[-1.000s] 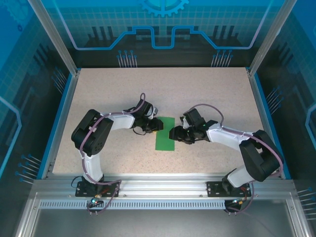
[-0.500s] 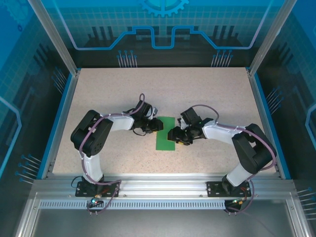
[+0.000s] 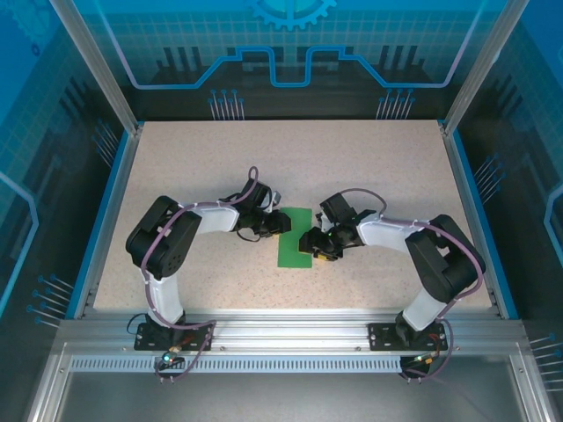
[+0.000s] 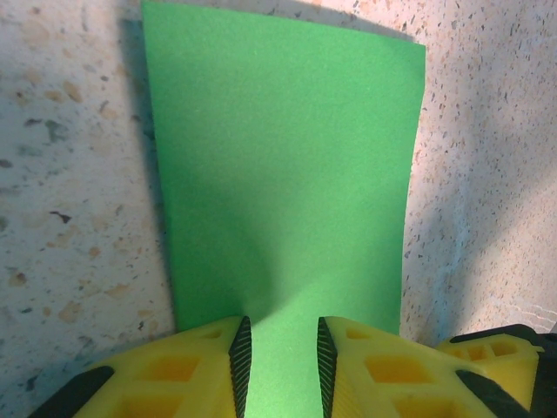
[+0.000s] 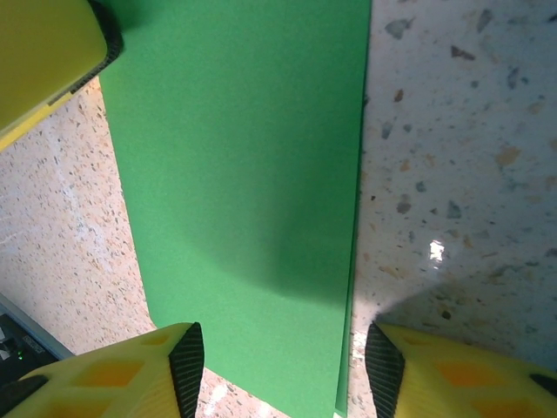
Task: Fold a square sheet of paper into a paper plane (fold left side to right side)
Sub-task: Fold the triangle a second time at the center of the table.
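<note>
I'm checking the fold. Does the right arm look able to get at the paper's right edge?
Likely yes: the right fingers hang open astride that edge of the paper, with nothing in between.

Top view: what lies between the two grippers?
The green paper, folded to a narrow strip, lies flat on the table between the left gripper and the right gripper. The top view shows this.

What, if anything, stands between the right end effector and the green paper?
Nothing visible. The right end effector hangs open directly over the green paper, its fingers straddling the paper's right edge, with speckled table beside it.
</note>
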Robot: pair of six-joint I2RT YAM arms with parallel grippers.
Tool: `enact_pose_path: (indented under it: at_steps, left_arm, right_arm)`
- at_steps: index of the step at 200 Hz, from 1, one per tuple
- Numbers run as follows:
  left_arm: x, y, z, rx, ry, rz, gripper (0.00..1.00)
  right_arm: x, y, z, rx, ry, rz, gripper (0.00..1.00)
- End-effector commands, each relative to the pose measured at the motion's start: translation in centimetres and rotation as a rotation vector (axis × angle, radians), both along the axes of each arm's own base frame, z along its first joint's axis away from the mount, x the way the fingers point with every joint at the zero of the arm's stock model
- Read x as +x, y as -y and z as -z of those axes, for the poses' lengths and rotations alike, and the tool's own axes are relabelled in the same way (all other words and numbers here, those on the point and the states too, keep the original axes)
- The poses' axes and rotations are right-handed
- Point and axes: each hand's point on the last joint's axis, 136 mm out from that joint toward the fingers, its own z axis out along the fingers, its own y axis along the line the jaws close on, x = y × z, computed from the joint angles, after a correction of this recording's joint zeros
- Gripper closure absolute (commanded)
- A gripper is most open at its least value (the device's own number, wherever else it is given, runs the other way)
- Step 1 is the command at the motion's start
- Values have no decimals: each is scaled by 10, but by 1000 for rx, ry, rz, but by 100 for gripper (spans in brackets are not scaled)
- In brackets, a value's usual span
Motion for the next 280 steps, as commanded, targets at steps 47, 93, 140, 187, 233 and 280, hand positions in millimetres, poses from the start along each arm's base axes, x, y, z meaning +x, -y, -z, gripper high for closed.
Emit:
enact_pose_path:
  at_steps: [47, 93, 140, 187, 233, 280]
  left_arm:
    - [-18, -6, 17, 55, -54, 2, 70]
    - [-18, -6, 15, 50, -49, 1, 70]
    - [-10, 3, -26, -40, 70, 22, 56]
    - [-17, -9, -80, -60, 269, 33, 50]
    - [-62, -27, -106, 1, 453, 110, 40]
    - [-111, -14, -106, 99, 593, 271, 30]
  right_arm:
    - [10, -23, -16, 86, 20, -24, 46]
    - [12, -18, -20, 61, 38, -14, 46]
    - [10, -17, -17, 97, 1, 19, 46]
    - [20, -20, -22, 167, -2, 66, 46]
    - [34, -18, -33, 172, 12, 70, 47]
    - [48, -24, -45, 195, 28, 64, 47]
